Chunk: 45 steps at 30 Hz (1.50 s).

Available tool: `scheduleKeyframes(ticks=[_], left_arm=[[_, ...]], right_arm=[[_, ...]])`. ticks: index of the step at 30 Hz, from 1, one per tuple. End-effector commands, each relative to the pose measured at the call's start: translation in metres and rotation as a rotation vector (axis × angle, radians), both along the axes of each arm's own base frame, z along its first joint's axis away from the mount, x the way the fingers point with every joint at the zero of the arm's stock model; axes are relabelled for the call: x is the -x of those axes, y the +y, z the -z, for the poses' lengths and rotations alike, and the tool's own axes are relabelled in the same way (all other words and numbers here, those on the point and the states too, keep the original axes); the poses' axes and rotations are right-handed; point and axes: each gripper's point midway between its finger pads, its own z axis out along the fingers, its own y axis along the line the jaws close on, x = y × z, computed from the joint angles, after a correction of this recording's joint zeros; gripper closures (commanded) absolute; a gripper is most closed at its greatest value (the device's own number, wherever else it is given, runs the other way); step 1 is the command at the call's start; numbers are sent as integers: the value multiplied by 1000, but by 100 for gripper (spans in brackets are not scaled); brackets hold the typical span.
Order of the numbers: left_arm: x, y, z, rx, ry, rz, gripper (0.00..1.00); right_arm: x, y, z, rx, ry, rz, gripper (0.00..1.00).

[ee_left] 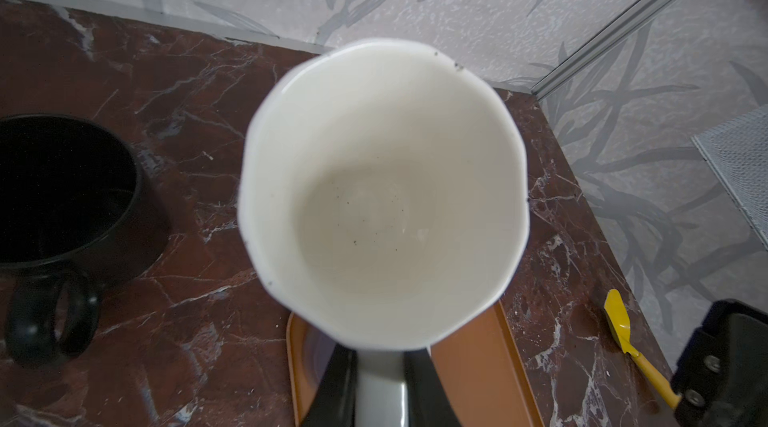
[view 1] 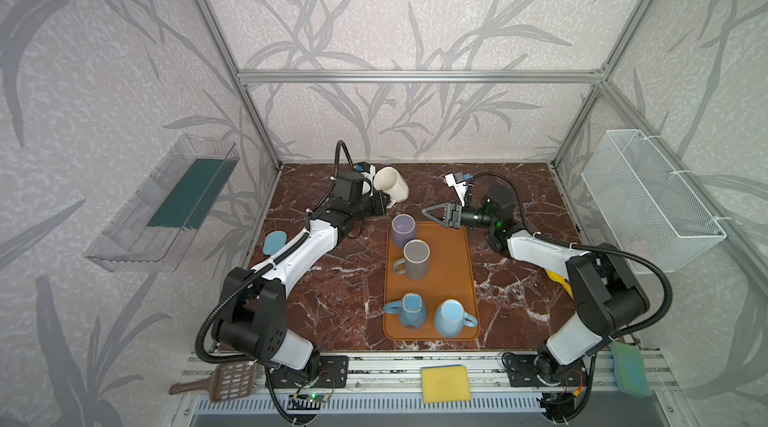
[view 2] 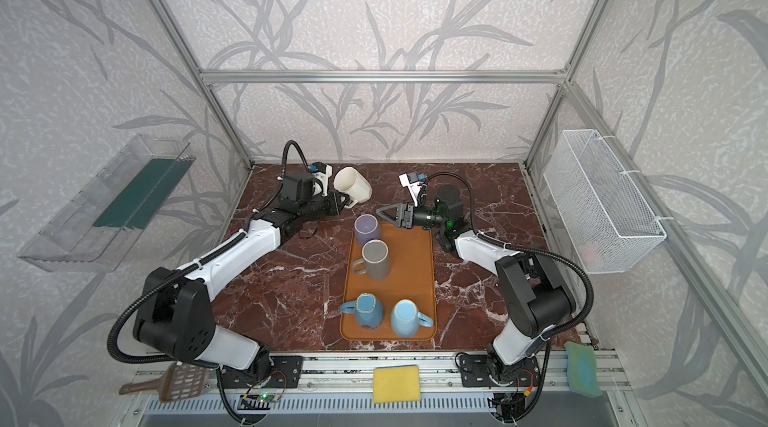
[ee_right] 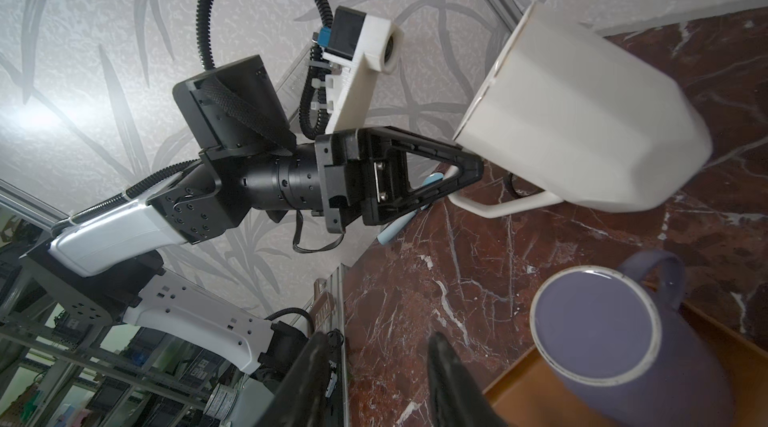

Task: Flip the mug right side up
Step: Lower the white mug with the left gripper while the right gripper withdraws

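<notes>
A white mug [view 1: 390, 185] [view 2: 352, 185] hangs tilted above the far side of the marble table, its mouth turned up and to the left. My left gripper [view 1: 386, 201] [view 2: 341, 202] [ee_right: 469, 171] is shut on its handle. The left wrist view looks straight into the empty mug [ee_left: 382, 196], with the handle between the jaws of the left gripper [ee_left: 380, 366]. My right gripper [view 1: 426, 211] [view 2: 379, 210] [ee_right: 378, 342] stands open and empty to the right of the white mug, above the far end of the tray.
An orange tray [view 1: 457, 263] holds a purple mug [view 1: 404, 229] [ee_right: 598, 329] bottom up, a grey mug [view 1: 415, 258] and two blue mugs [view 1: 409, 310]. A black mug [ee_left: 62, 196] stands on the table. A yellow spoon [ee_left: 623, 329] lies right, a wire basket [view 1: 648, 196] hangs beyond.
</notes>
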Motion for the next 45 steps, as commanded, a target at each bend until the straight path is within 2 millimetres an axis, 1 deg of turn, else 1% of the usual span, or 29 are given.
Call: scheduleKeyframes(ticks=[1,9,14,26,34,45], left_arm=[[-20,5,-37,-36,-129,-28,100],[-37,12,-13,-98,-95,-78,100],[-47,18,-2,-143,-84,-108,100],[-67,29,15,-205,-64,-149,100],[-75,36,25,-270,-43,-173,100],[-78,41,39,-335,-45,-174,100]], right_arm=[[5,-7,2,41,-16,11,60],[8,-15,11,85,-3,42,60],[10,-18,14,109,-29,49,60],[12,-21,17,131,-34,67,60],[12,-24,20,141,-35,78,60],[14,-25,23,155,-30,75,60]])
